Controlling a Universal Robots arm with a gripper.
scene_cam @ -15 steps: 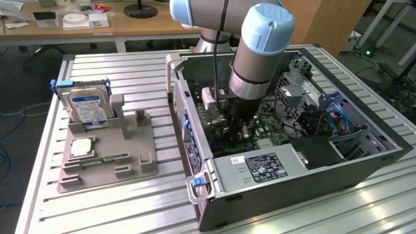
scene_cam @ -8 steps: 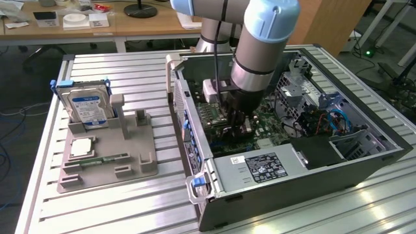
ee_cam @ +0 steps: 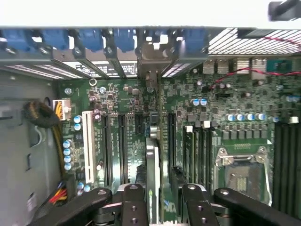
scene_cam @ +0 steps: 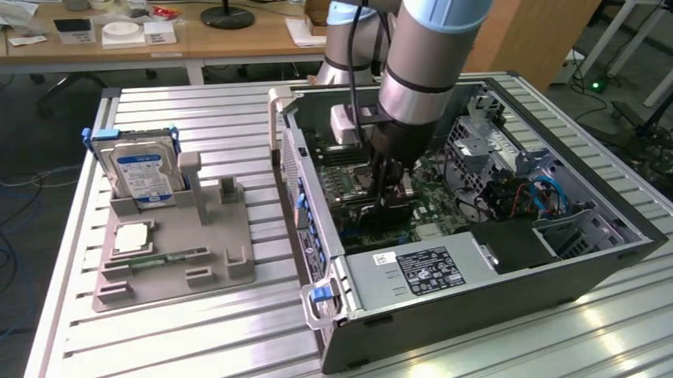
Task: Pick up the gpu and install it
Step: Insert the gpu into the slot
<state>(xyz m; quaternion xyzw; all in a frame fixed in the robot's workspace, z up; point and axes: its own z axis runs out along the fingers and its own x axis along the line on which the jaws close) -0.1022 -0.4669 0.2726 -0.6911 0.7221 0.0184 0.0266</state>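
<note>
The gpu (ee_cam: 152, 165) stands on edge in a motherboard (ee_cam: 117, 101) slot inside the open computer case (scene_cam: 494, 272). It stops short of the case's rear wall. My gripper (ee_cam: 163, 189) sits just above the card, with one black finger (ee_cam: 134, 202) on each side of it. The jaws are open, and a gap shows between the card and the other finger (ee_cam: 194, 202). In the exterior view the arm reaches down into the case and the gripper (scene_cam: 387, 197) hovers low over the board.
A grey holder (scene_cam: 210, 260) beside the case carries a hard drive (scene_cam: 142, 173) with a blue label, a processor chip (scene_cam: 131, 236) and a memory stick (scene_cam: 169, 258). Inside the case are the power supply (scene_cam: 421, 272), the processor socket (ee_cam: 242, 172) and cable bundles (ee_cam: 42, 115).
</note>
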